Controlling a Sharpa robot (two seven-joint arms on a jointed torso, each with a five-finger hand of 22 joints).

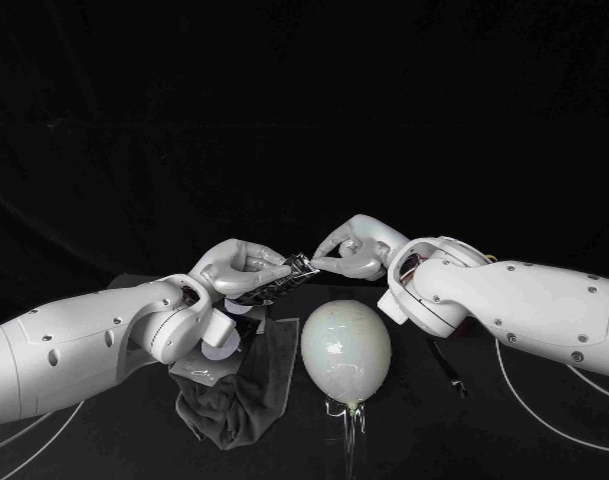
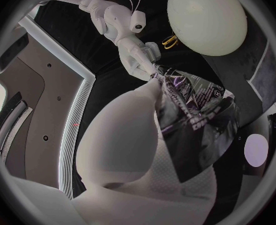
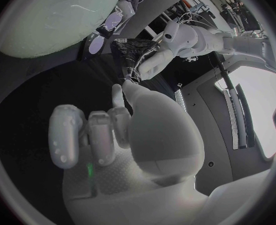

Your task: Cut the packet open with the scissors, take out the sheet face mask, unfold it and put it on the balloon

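We hold the packet (image 1: 284,279) up between both hands, over the bench (image 1: 434,440)
Our left hand (image 1: 236,268) grips the packet's body; our right hand (image 1: 350,250) pinches its far corner; the pale balloon (image 1: 346,350) lies on the bench just below them, beside a dark cloth (image 1: 232,405).
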